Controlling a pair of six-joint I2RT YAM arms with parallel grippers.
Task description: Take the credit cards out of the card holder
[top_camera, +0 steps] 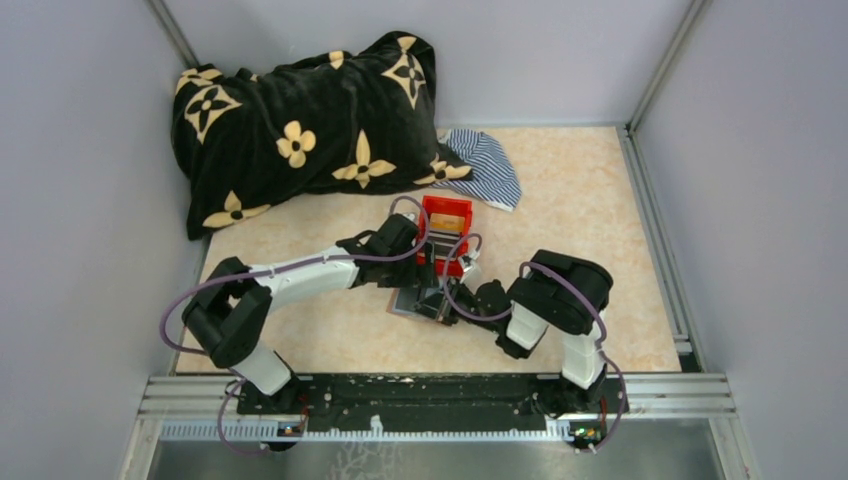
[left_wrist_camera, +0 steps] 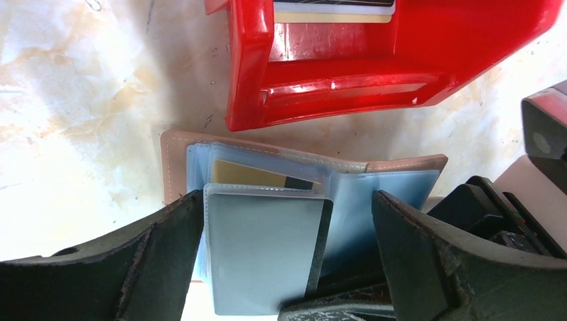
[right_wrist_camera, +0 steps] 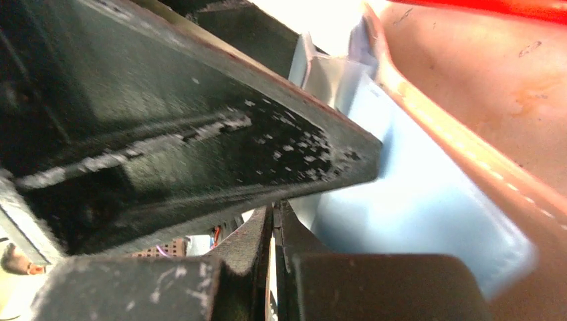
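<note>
Brown leather-look card holder [left_wrist_camera: 401, 187] lies open on the marbled table [top_camera: 600, 220], just near of the red bin [left_wrist_camera: 374, 60], with credit cards [left_wrist_camera: 261, 257] sleeved inside. The left tool [left_wrist_camera: 287, 200] gapes, released, over them. The right tool [right_wrist_camera: 274, 227] is clenched at the right flap. Next, I judge: pinch one card's edge squarely. Grey walls; flowered blanket [top_camera: 300, 130] far left.

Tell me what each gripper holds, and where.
Left gripper: nothing, jaws open over the card holder. Right gripper: shut against its blue sleeve; a grip cannot be told.
</note>
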